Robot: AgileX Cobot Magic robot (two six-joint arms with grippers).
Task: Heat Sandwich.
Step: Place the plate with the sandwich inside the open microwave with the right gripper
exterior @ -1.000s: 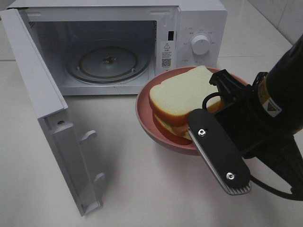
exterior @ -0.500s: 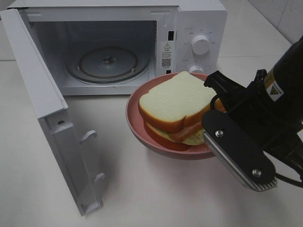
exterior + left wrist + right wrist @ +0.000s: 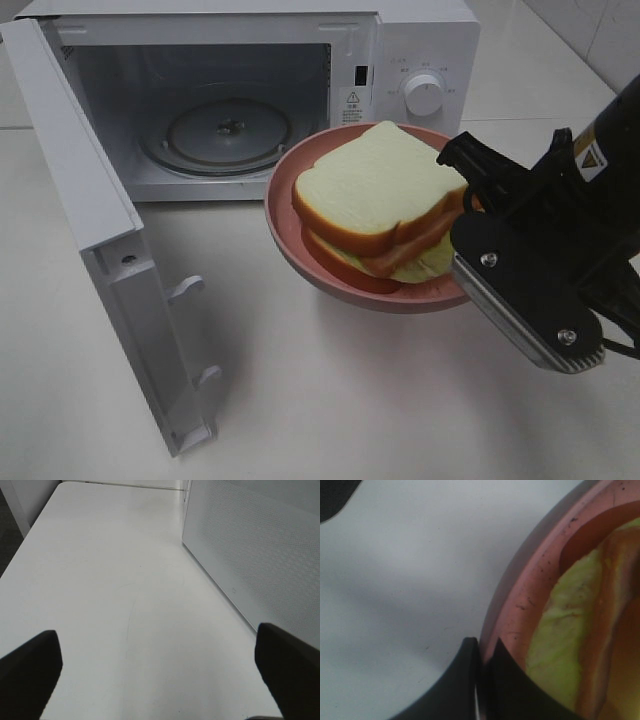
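The sandwich [image 3: 375, 190], white bread over brown filling and a yellow-green layer, lies on a round pink plate [image 3: 285, 225] that hangs above the table in front of the open microwave [image 3: 420, 40]. My right gripper [image 3: 462, 275] is shut on the plate's right rim. The right wrist view shows its fingers [image 3: 480, 645] clamped on the pink rim [image 3: 530, 590], with the sandwich's green edge [image 3: 570, 645] just inside. My left gripper [image 3: 160, 670] is open over bare table and holds nothing.
The microwave's door [image 3: 70, 160] is swung wide open to the left, and its outer face [image 3: 260, 555] stands beside my left gripper. A glass turntable [image 3: 228, 135] lies inside the cavity. White tabletop [image 3: 320, 400] stretches in front.
My right gripper has carried the plate with the sandwich a little left, closer to the microwave opening. The left gripper has not moved.
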